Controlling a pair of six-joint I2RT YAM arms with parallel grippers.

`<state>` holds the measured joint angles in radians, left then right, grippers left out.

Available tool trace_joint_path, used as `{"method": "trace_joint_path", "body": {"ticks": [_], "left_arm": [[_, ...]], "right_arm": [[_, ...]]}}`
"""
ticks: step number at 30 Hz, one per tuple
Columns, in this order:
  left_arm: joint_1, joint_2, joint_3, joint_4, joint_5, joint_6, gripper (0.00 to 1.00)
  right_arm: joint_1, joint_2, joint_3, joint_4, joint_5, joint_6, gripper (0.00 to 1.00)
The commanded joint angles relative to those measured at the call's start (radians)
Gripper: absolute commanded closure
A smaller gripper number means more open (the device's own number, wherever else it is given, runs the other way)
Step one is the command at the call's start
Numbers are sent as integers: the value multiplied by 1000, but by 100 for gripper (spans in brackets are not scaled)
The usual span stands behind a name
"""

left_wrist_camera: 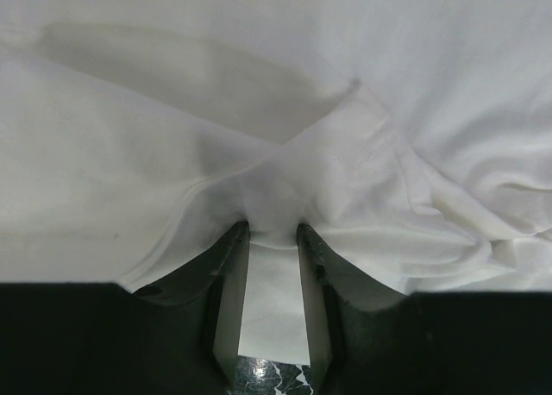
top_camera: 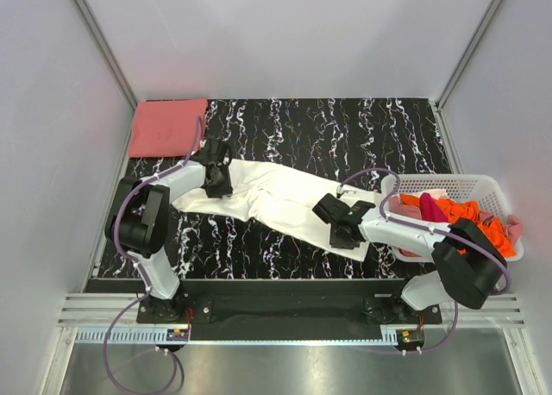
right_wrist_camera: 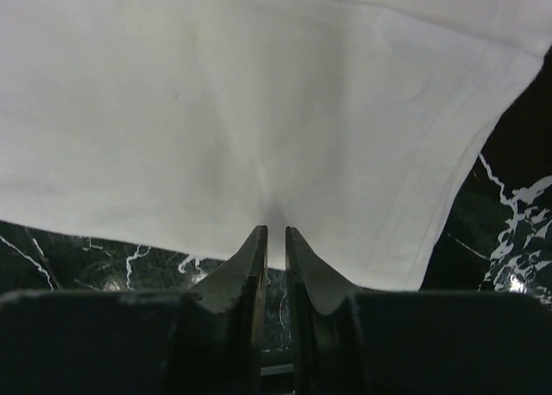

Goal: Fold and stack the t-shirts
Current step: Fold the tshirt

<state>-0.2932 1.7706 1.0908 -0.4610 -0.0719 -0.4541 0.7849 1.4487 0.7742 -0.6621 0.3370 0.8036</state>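
Cream shirt (top_camera: 276, 201) lies drawn out on the desk (top_camera: 345, 128), held only at its right end. We see the left end effector (left_wrist_camera: 273, 240) part open, with a bunched fold of the cloth not yet pinched between its fingers (left_wrist_camera: 226, 279). The right end effector (right_wrist_camera: 276, 237) is almost fully closed, its tips gripping the cloth's near edge, close to a hemmed corner.

In the top view we read the shirt's long axis as a diagonal. It runs from the far left, where the left end effector is at it, fingers still apart, down to the near right, where the right one grips it just beside the basket (top_camera: 457, 181). We cannot tell which end is the collar.

A salmon shirt (top_camera: 166, 128) lies folded flat at the desk's far left corner, near the cream one's left end. An orange shirt (top_camera: 457, 212) and a magenta shirt (top_camera: 431, 212) sit heaped in the basket.
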Motion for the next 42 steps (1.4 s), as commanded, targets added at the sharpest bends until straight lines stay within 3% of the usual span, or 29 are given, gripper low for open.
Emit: {"method": "trace_joint_path", "body": {"ticks": [1,7,14,26,31,33,35,38,40,42], "left_arm": [[-17,12,-3,11,14,-6,66],[-53,90,124,27,141,35,65],[-90,214,291,-2,150,37,64],[-25,570,895,-93,161,37,63],[41,717,1139,-90,239,-4,63],[57,730,1215,-84,342,-30,64],[49,675,1235,-76,372,-11,65],[20,488,1129,-76,270,49,64],[19,329,932,-76,216,26,65],[17,239,735,-74,137,15,77]], "right_arm": [[34,-86,-29,-64,-6,107,79],[66,-148,-62,-62,-13,152,79],[70,-140,-44,-56,-6,151,79],[70,-145,108,-54,-13,95,79],[71,-208,177,-54,26,72,80],[70,-250,191,-53,74,66,80],[68,-290,209,-53,112,51,80],[68,-318,233,-57,138,17,79],[68,-320,244,-56,140,3,79],[70,-318,250,-54,131,-3,79]]}}
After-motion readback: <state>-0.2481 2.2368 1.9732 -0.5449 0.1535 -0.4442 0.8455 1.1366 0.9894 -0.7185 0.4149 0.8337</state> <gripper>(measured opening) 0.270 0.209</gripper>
